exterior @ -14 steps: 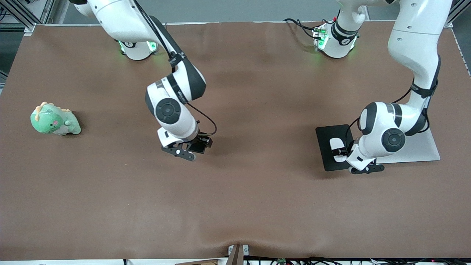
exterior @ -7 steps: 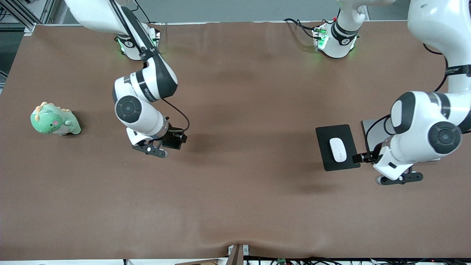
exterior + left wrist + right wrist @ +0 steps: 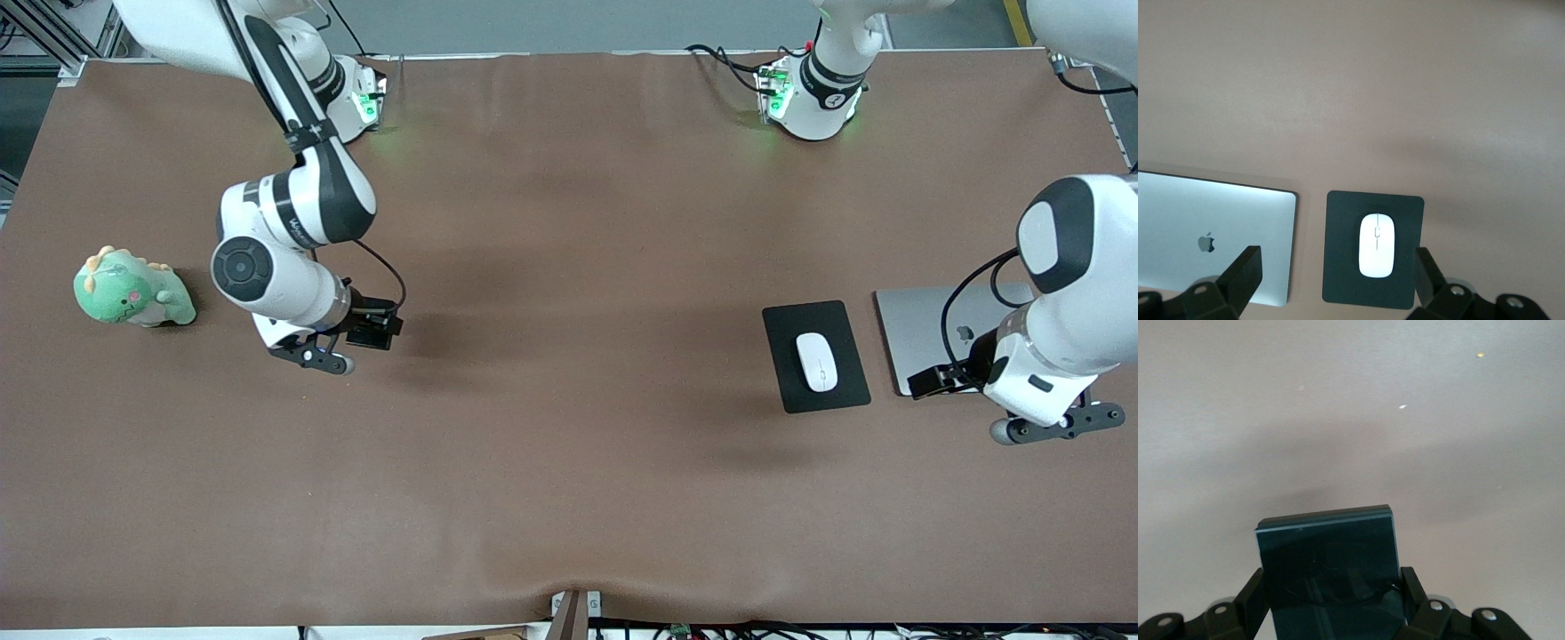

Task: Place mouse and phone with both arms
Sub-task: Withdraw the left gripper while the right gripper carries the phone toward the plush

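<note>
Now the empty, released left end effector (image 3: 933, 380) has left the mouse (image 3: 816, 361); right end effector (image 3: 369, 333) grasping phone (image 3: 1328, 570).

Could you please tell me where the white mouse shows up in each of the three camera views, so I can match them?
Front view: the mouse lies on the black mouse pad, toward the left arm's end of the table.
Left wrist view: the mouse sits low in the picture, again on the pad.
Right wrist view: not in it.
Shared landmark: the silver laptop beside the pad.
</note>
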